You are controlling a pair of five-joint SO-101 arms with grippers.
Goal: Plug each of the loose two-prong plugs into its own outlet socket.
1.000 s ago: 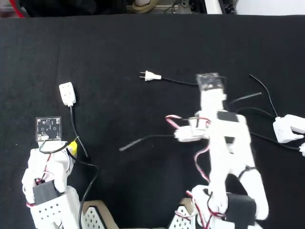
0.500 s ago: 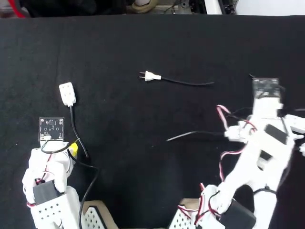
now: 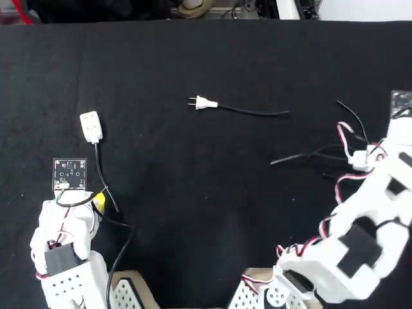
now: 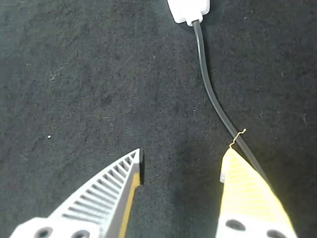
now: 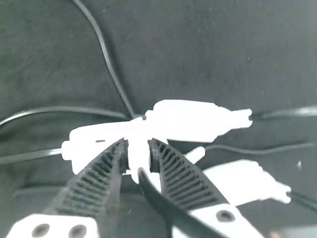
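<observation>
Light: bright, even, from overhead across black cloth-covered table point(image 3: 193, 206).
Shadows: faint, soft.
Glare: white plastic plug point(image 5: 91, 144) washed out.

A black cloth point(image 3: 193, 193) lies spread wide, with clutter point(image 3: 193, 6) beyond its far edge.

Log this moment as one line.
left fingers open beside black cord of white outlet socket | right fingers shut on white plastic plug beside white corded socket | white two-prong plug loose mid-table

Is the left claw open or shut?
Open: the left gripper has its two fingers spread wide apart.
</observation>
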